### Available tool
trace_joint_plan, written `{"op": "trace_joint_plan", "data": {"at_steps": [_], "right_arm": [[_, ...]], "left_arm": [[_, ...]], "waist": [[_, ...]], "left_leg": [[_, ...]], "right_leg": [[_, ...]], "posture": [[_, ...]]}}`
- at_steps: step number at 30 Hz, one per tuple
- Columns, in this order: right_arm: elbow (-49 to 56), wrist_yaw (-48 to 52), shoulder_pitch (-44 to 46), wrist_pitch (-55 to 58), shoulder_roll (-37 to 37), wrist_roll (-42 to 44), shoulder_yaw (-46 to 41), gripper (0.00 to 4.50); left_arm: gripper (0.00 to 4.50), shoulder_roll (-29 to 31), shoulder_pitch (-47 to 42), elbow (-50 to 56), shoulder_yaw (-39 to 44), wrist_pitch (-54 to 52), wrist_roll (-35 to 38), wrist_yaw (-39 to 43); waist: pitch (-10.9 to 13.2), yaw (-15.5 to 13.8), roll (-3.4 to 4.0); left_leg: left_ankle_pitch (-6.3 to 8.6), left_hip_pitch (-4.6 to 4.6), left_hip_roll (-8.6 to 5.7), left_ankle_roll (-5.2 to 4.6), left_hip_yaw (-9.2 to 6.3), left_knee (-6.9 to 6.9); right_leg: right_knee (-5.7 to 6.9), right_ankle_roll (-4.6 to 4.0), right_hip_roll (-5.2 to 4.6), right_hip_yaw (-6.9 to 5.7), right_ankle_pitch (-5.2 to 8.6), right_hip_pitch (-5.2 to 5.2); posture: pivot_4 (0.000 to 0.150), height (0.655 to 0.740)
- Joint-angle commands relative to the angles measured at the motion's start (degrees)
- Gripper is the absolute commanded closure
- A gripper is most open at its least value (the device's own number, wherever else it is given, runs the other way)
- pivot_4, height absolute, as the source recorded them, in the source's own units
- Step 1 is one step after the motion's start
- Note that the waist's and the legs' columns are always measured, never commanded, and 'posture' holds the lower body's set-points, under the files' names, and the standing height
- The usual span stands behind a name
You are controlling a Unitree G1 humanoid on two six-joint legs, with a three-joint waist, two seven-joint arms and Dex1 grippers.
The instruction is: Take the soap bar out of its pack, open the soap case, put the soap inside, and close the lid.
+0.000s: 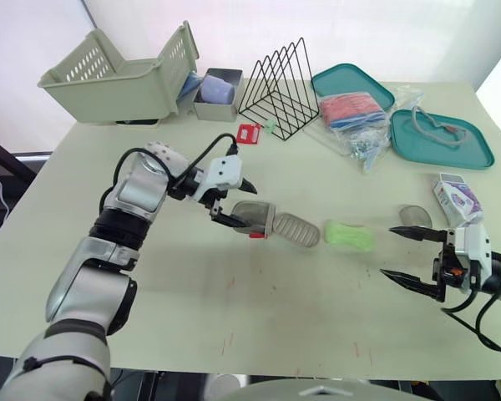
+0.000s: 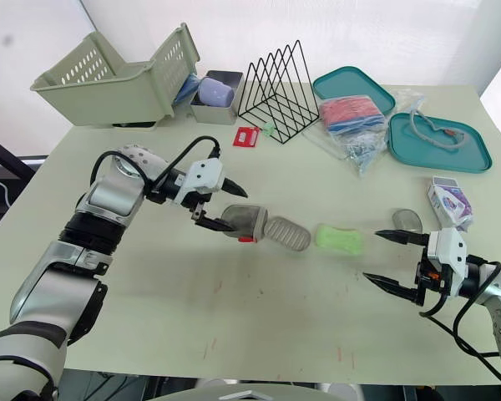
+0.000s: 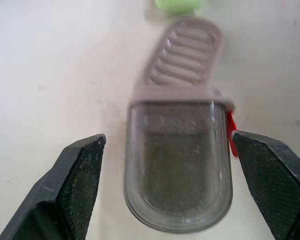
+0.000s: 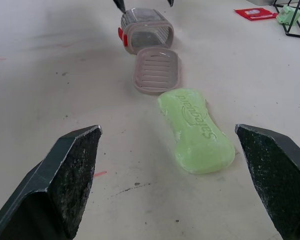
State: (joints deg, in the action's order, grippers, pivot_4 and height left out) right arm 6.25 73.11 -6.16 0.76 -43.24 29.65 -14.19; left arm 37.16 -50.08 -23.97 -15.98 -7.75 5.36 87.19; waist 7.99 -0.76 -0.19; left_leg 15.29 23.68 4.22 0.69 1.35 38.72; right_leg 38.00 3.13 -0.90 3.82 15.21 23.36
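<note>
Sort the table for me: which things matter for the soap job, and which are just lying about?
Job: soap bar, out of its pack; soap case, open; soap pack; left gripper and right gripper, jaws open.
Lying about: basket, wire rack, teal trays, bagged items, grey tin, red tag.
</note>
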Motion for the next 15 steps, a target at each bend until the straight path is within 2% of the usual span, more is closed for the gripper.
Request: {"op": "trace_joint_plan", "data": {"at_steps": [1, 4, 10, 15], "right_arm": [[2.2, -0.8, 1.4, 2.3, -2.1, 1.2, -1.4, 0.00], [4.2, -3.0, 2.6, 6.9, -3.5, 1.9, -1.3, 0.00], [12.5, -11.0, 5.7, 21.7, -6.8, 3.2, 0.5, 0.00], [20.7, -19.7, 10.8, 35.4, -10.6, -0.2, 6.7, 0.00]], "left_arm": [[0.20, -0.6, -0.3, 2.3, 4.9, -2.6, 5.0, -1.0], [0.20, -1.1, 3.9, 7.1, 7.6, -5.5, 8.7, -2.3], [0.20, -1.7, 17.3, 19.5, 14.9, -10.0, 15.1, -10.8], [0.20, 0.5, 29.2, 26.3, 18.9, -7.3, 16.8, -13.2]], "waist": [[0.0, 0.0, 0.00], [0.0, 0.3, 0.01], [0.0, 0.9, -0.03], [0.0, 1.4, -0.02]], "left_leg": [[0.00, 0.00, 0.00, 0.00, 0.00, 0.00], [0.00, -0.02, 0.00, 0.00, 0.00, 0.00], [-0.01, 0.04, 0.02, 0.01, -0.04, 0.00], [0.00, 0.03, 0.03, 0.01, -0.03, 0.00]], "right_leg": [[0.00, 0.00, 0.00, 0.00, 0.00, 0.00], [0.02, 0.00, 0.00, 0.00, 0.00, 0.00], [0.14, -0.01, 0.00, 0.01, 0.00, 0.11], [0.16, -0.01, 0.00, 0.05, 0.00, 0.14]], "posture": [[0.150, 0.7400], [0.150, 0.7400], [0.150, 0.7400], [0.150, 0.7400]]}}
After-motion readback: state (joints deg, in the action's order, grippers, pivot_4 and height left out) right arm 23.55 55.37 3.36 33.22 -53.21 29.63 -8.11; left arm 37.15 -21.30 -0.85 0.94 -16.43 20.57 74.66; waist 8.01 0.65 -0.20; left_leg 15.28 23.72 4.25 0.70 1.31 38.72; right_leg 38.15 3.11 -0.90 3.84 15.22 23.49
